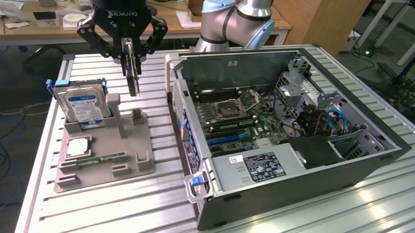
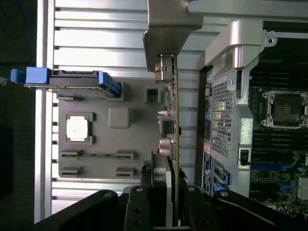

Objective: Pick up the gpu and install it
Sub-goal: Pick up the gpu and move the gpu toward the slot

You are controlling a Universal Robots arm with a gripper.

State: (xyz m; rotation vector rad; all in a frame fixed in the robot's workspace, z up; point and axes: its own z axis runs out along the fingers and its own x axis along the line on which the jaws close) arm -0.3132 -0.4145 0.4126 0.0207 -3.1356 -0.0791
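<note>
Slatted aluminium worktable (image 1: 97,208); paper-strewn wooden desk (image 1: 39,30) behind; wooden cabinet (image 1: 318,22), the exterior view's right; dark floor (image 1: 29,73), blue cables (image 1: 7,155) trailing.

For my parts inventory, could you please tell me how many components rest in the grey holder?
3: the hard drive standing upright; the square chip flat in front of it; the memory stick nearer still in the exterior view.

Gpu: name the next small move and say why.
Probably carry the gpu sideways toward the exterior view's right, high enough to pass over the case wall. The gripper is shut on it, it hangs edge-down above the tray, and the open case stands beside the tray with its board exposed.
</note>
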